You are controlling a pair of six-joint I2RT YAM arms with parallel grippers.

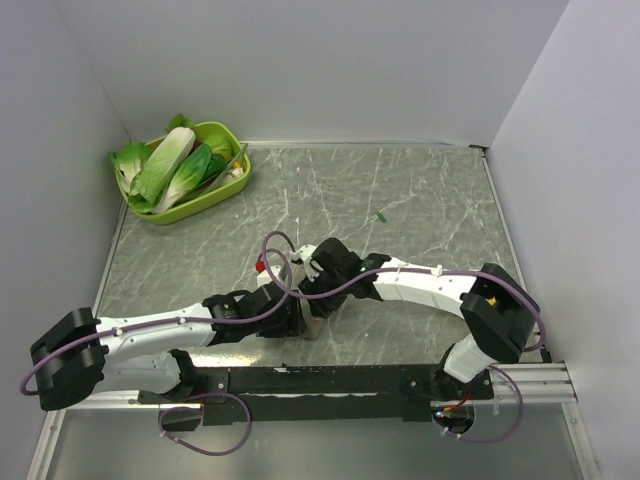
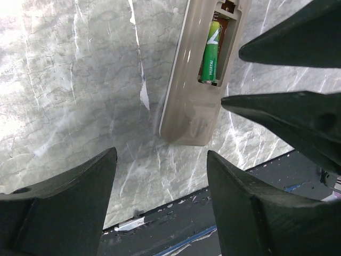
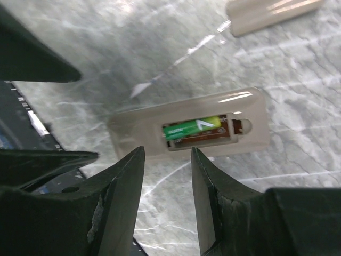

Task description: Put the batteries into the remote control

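Note:
The remote control (image 2: 194, 85) lies on the marble table with its grey-brown reverse side up and its battery bay uncovered. One green battery (image 2: 210, 53) sits in the bay, and the slot beside it is bare; remote (image 3: 186, 133) and battery (image 3: 192, 127) also show in the right wrist view. A second green battery (image 1: 381, 216) lies loose on the table further back. My left gripper (image 2: 161, 154) is open and empty, just short of the remote's end. My right gripper (image 3: 167, 150) is open and empty beside the remote's long side. In the top view both grippers (image 1: 305, 305) hide the remote.
A beige bar, likely the battery cover (image 3: 272, 13), lies beyond the remote. A green basket (image 1: 215, 195) of leafy vegetables stands at the back left. The black base rail (image 1: 330, 380) runs along the near edge. Grey walls enclose the table.

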